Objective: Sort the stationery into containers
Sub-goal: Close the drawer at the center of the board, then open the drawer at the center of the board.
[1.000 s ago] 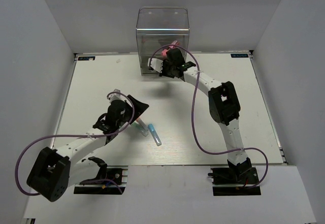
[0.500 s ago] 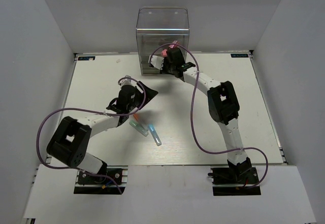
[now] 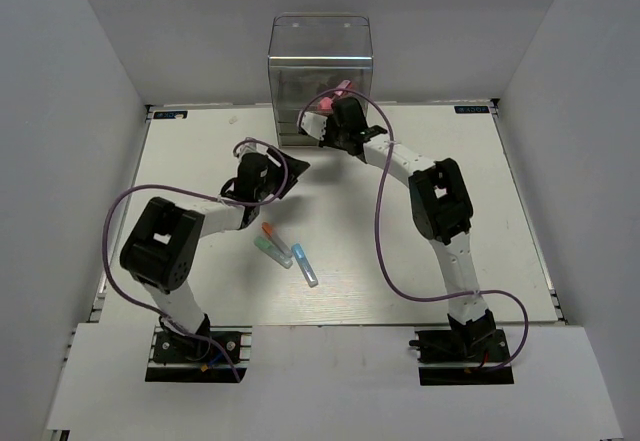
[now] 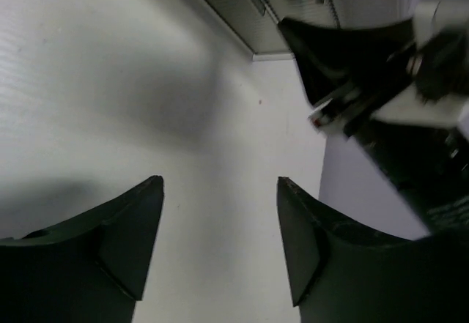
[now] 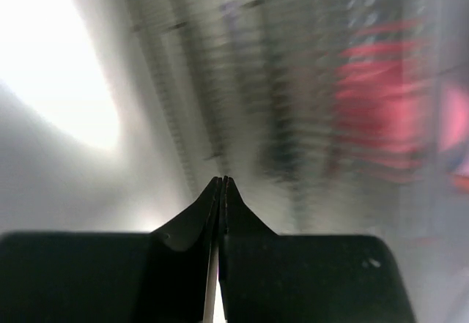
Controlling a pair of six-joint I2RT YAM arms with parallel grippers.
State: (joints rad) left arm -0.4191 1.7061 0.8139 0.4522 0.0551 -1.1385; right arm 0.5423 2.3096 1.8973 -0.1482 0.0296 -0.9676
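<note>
Lying near left tool [image 3: 288, 174]: markers [image 3: 285, 251]

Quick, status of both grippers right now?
Left gripper: open, nothing between its fingers.
Right gripper: closed, holding nothing, up close to the drawer box.

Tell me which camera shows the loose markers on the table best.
Top external: the markers lie unobstructed on the table. Neither wrist view shows them: left sees bare table and the box, right a blurred box wall.

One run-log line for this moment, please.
left tool: open, empty | right tool: shut, at drawer box | markers: three on table
</note>
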